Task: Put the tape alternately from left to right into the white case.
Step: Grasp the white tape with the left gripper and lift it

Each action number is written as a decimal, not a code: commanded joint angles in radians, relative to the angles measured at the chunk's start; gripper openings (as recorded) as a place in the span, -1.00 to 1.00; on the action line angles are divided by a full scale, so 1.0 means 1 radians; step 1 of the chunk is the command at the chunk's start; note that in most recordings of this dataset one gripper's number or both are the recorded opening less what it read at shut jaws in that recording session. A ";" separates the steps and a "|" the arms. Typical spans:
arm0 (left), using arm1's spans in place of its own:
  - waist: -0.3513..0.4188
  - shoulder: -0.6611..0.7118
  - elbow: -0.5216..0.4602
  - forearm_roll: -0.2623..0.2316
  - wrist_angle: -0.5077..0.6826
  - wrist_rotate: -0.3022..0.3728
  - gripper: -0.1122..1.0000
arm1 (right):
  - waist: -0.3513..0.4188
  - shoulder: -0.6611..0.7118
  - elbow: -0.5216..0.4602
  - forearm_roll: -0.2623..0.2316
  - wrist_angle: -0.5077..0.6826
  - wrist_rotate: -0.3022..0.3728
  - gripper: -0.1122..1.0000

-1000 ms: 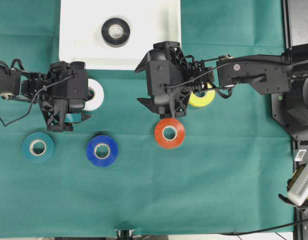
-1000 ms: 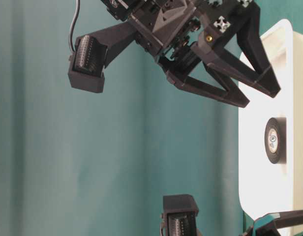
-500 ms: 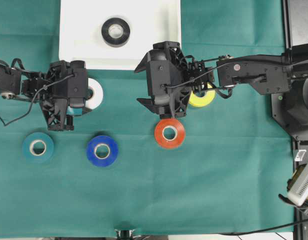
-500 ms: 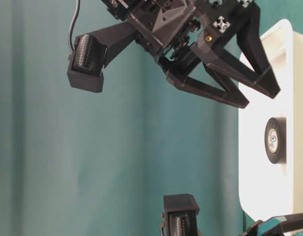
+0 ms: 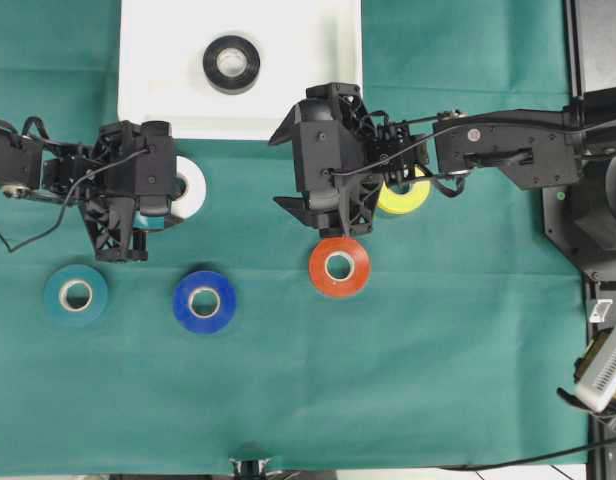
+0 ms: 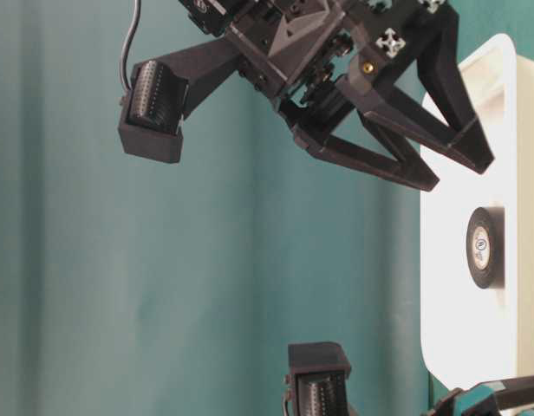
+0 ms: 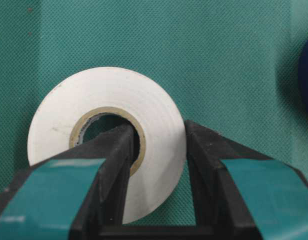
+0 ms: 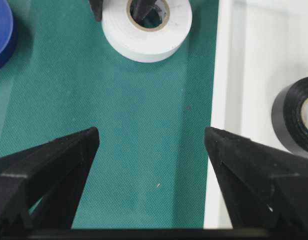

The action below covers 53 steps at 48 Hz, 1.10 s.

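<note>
The white case [image 5: 308, 60] lies at the back with a black tape [image 5: 231, 63] in it. Just in front of the case's rim, the white tape [image 7: 99, 100] rests on the green cloth. My left gripper [image 7: 159, 145] is shut on its wall, one finger in the core and one outside. My right gripper [image 8: 151, 137] hovers open and empty over bare cloth beside the case rim [image 8: 219, 100]. The yellow tape [image 5: 406, 197] is half hidden under the right arm. The red tape [image 5: 339, 266], blue tape [image 5: 204, 301] and teal tape [image 5: 75, 294] lie nearer the front.
Green cloth [image 5: 438, 350] covers the table. Black equipment [image 5: 598, 40] stands at the right edge, with a pale device [image 5: 603, 370] below it. The right arm [image 5: 508, 150] reaches in from the right, above the yellow roll.
The left gripper's jaws closed onto the white tape's wall early in the last second and have held still since. The right arm has not moved.
</note>
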 commanded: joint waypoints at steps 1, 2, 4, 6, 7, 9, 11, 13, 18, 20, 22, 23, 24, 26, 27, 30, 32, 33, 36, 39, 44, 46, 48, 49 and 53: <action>-0.003 -0.029 -0.011 0.002 0.002 -0.003 -0.29 | 0.005 -0.026 -0.008 -0.003 -0.008 0.000 0.57; -0.005 -0.032 -0.009 0.002 0.002 -0.003 -0.28 | 0.005 -0.026 -0.008 -0.003 -0.008 0.000 0.57; -0.008 -0.040 -0.011 0.002 0.003 -0.003 -0.29 | 0.003 -0.026 -0.006 -0.003 -0.008 0.002 0.57; -0.012 -0.049 -0.011 0.002 0.003 -0.003 -0.28 | 0.005 -0.026 -0.006 -0.003 -0.008 0.002 0.57; -0.017 -0.055 -0.011 0.002 0.003 -0.003 -0.28 | 0.005 -0.026 -0.006 -0.003 -0.008 0.002 0.57; -0.021 -0.069 -0.011 0.002 0.003 -0.003 -0.29 | 0.003 -0.026 -0.006 -0.003 -0.008 0.002 0.57; -0.028 -0.086 -0.011 0.002 0.003 -0.003 -0.29 | 0.003 -0.026 -0.006 -0.003 -0.008 0.002 0.57; -0.035 -0.101 -0.011 0.002 0.003 -0.003 -0.29 | 0.003 -0.026 -0.006 -0.003 -0.008 0.002 0.57; -0.052 -0.144 -0.011 0.002 0.011 -0.003 -0.29 | 0.003 -0.026 -0.006 -0.003 -0.009 0.002 0.57; -0.058 -0.164 -0.011 0.002 0.020 -0.002 -0.29 | 0.003 -0.026 -0.006 -0.003 -0.009 0.002 0.57; -0.060 -0.178 -0.011 0.002 0.026 -0.002 -0.29 | 0.005 -0.026 -0.006 -0.003 -0.008 0.002 0.57; -0.061 -0.186 -0.011 0.002 0.031 -0.002 -0.29 | 0.003 -0.026 -0.006 -0.003 -0.008 0.002 0.57; -0.061 -0.192 -0.011 0.002 0.035 -0.002 -0.29 | 0.003 -0.026 -0.006 -0.003 -0.009 0.002 0.57; -0.061 -0.202 -0.009 0.002 0.043 0.000 -0.29 | 0.003 -0.026 -0.006 -0.003 -0.008 0.002 0.57; -0.061 -0.207 -0.009 0.002 0.046 0.000 -0.29 | 0.003 -0.026 -0.006 -0.003 -0.008 0.002 0.57; -0.060 -0.218 -0.009 0.002 0.054 0.003 -0.29 | 0.005 -0.026 -0.006 -0.003 -0.008 0.002 0.57; -0.057 -0.224 -0.009 0.003 0.057 0.005 -0.29 | 0.003 -0.026 -0.006 -0.003 -0.008 0.002 0.57; -0.055 -0.225 -0.009 0.003 0.057 0.006 -0.29 | 0.003 -0.026 -0.006 -0.003 -0.008 0.002 0.57; -0.046 -0.230 -0.008 0.003 0.057 0.014 -0.29 | 0.005 -0.026 -0.006 -0.003 -0.008 0.002 0.57; -0.029 -0.232 -0.008 0.002 0.057 0.025 -0.29 | 0.003 -0.026 -0.006 -0.003 -0.008 0.002 0.57; 0.008 -0.232 -0.008 0.003 0.057 0.048 -0.29 | 0.005 -0.026 -0.006 -0.003 -0.008 0.002 0.57; 0.023 -0.232 -0.008 0.003 0.058 0.058 -0.29 | 0.003 -0.026 -0.006 -0.003 -0.008 0.002 0.57; 0.040 -0.232 -0.008 0.003 0.057 0.067 -0.29 | 0.003 -0.026 -0.006 -0.003 -0.008 0.000 0.57; 0.048 -0.232 -0.008 0.003 0.057 0.072 -0.29 | 0.005 -0.026 -0.006 -0.003 -0.008 0.002 0.57; 0.084 -0.232 -0.008 0.003 0.057 0.089 -0.29 | 0.003 -0.026 -0.006 -0.003 -0.008 0.002 0.57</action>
